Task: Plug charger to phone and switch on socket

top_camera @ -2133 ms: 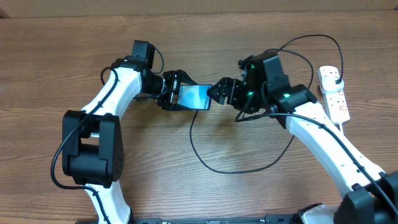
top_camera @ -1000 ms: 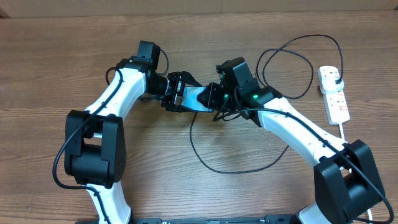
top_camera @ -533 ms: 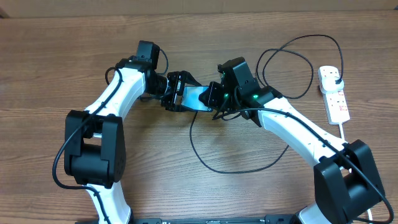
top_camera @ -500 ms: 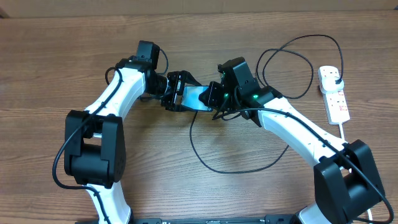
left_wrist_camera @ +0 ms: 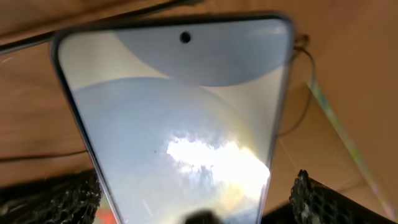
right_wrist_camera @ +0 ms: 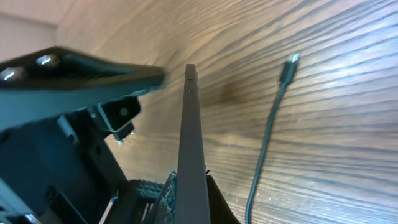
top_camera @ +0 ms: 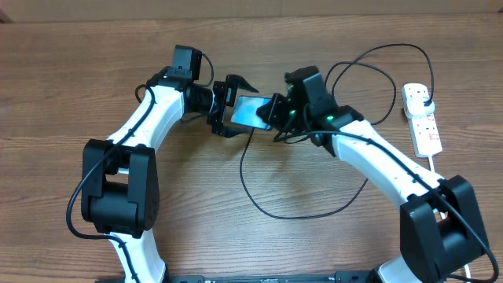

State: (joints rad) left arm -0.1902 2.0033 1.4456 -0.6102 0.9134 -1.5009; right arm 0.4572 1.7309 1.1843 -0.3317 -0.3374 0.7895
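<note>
The phone [top_camera: 250,112], its screen lit blue, hangs just above the table between my two grippers. My right gripper [top_camera: 273,116] is shut on its right end. In the right wrist view the phone [right_wrist_camera: 188,112] shows edge-on, pinched at my right gripper [right_wrist_camera: 189,186]. My left gripper [top_camera: 240,110] is open around the phone's left end. In the left wrist view the phone [left_wrist_camera: 174,112] fills the frame, and both fingers [left_wrist_camera: 320,199] stand clear of its edges. The charger [top_camera: 314,211] lies looped on the table, its connector tip [right_wrist_camera: 289,65] loose on the wood. The socket [top_camera: 424,126] lies far right.
A white plug head [top_camera: 425,97] sits in the socket's top outlet. The socket's white cord [top_camera: 437,169] runs down along my right arm. The black cable arcs over the table's back right [top_camera: 393,49].
My left gripper has opened and let go of the phone while my right gripper has shut on it. Both grippers and the phone have shifted slightly up in the overhead view.
</note>
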